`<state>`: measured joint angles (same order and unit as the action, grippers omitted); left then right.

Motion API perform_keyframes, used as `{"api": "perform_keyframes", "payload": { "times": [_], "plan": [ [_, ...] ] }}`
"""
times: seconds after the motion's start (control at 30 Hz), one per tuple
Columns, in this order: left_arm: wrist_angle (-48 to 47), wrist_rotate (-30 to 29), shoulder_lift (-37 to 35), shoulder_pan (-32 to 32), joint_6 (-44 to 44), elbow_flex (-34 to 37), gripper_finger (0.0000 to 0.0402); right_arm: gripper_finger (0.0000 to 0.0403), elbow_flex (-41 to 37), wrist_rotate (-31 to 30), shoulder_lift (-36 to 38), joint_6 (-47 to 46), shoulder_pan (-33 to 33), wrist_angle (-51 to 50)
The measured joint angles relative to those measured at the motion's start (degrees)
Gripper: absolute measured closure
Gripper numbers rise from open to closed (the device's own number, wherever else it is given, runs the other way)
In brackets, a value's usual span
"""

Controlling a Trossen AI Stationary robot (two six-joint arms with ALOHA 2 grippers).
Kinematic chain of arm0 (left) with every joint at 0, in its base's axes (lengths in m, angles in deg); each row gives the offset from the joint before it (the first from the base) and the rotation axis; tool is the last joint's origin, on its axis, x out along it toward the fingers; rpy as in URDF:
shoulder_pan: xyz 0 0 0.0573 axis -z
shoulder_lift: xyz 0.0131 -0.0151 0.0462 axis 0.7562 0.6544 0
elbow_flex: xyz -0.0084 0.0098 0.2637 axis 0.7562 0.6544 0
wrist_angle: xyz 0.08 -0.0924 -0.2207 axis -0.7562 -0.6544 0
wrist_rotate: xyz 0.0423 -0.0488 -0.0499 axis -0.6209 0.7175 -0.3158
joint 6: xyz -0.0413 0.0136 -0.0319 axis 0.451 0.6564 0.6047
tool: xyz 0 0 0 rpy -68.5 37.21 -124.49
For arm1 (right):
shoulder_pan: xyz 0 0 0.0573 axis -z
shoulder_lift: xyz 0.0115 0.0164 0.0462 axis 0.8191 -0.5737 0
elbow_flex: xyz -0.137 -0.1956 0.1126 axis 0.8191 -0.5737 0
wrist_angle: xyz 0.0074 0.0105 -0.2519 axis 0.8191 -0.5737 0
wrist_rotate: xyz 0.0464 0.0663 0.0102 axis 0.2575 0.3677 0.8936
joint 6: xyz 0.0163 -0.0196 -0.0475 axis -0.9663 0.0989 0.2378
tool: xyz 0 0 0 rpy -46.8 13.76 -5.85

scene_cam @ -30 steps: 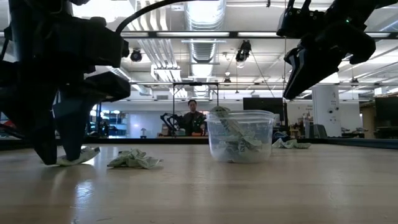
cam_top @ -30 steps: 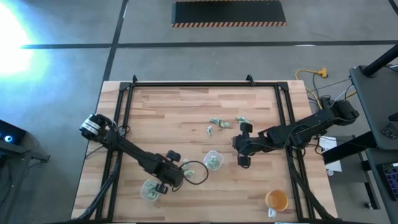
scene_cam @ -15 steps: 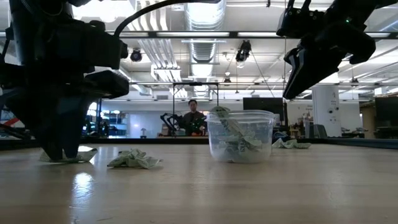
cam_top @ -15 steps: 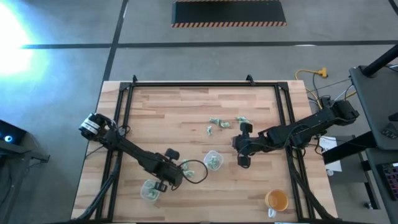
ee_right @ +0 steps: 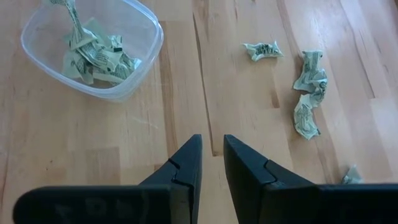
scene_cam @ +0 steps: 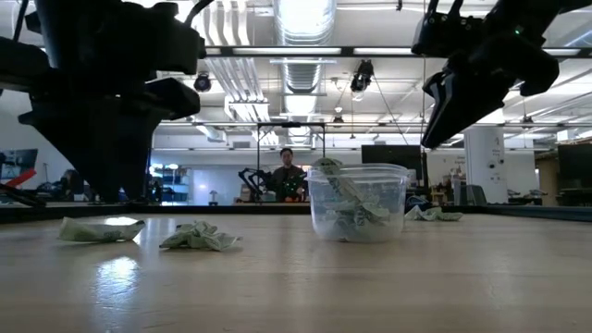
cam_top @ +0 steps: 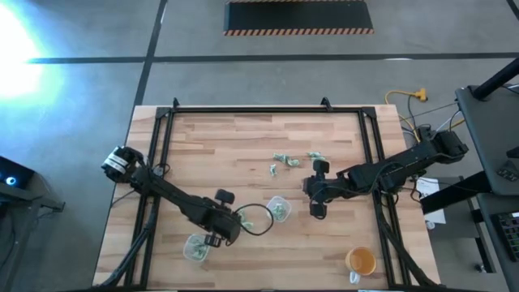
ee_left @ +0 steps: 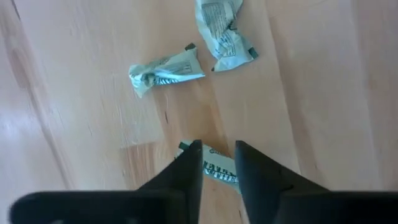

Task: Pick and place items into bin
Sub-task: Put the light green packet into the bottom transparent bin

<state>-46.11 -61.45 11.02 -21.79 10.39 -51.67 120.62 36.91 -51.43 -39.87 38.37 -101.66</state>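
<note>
Wooden table [cam_top: 211, 146] carries clear cups [cam_top: 278, 209] and green-and-white wrappers [cam_top: 284, 158].

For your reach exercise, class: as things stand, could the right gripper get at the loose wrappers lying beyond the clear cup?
Probably yes. The right gripper hangs above bare wood, holding nothing, and the wrappers lie in the open, with the clear cup off to one side.

Table [cam_top: 243, 146]: pale butcher-block wood in light tan strips, framed by black rails. Wrapper pieces [ee_left: 165, 70]: pale green and white, printed with dark text, dark green corner marks. Cup at centre [cam_top: 278, 209]: clear plastic, green-white contents; same at lower left [cam_top: 195, 248]. Cup at lower right [cam_top: 360, 261]: orange. Both arms [cam_top: 381, 172]: black; fingers [ee_right: 186, 168] matte black. Floor: grey. Mat at upper centre [cam_top: 298, 16]: black, orange-striped edge.
</note>
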Motion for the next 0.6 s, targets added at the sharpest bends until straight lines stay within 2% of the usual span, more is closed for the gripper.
{"api": "perform_keyframes", "payload": {
  "times": [0.33, 0.6],
  "plan": [
    [-0.2, 2.2, 0.0, -2.2, 4.1, 0.7, 0.0217, 0.0346, -0.3, 0.0, 0.0, 0.0, 0.0, 1.0],
    [-0.1, 4.7, 0.0, -4.6, 5.2, 1.4, 0.0203, 0.0346, -0.3, 0.0, 0.0, 0.0, 0.0, 1.1]
  ]
}}
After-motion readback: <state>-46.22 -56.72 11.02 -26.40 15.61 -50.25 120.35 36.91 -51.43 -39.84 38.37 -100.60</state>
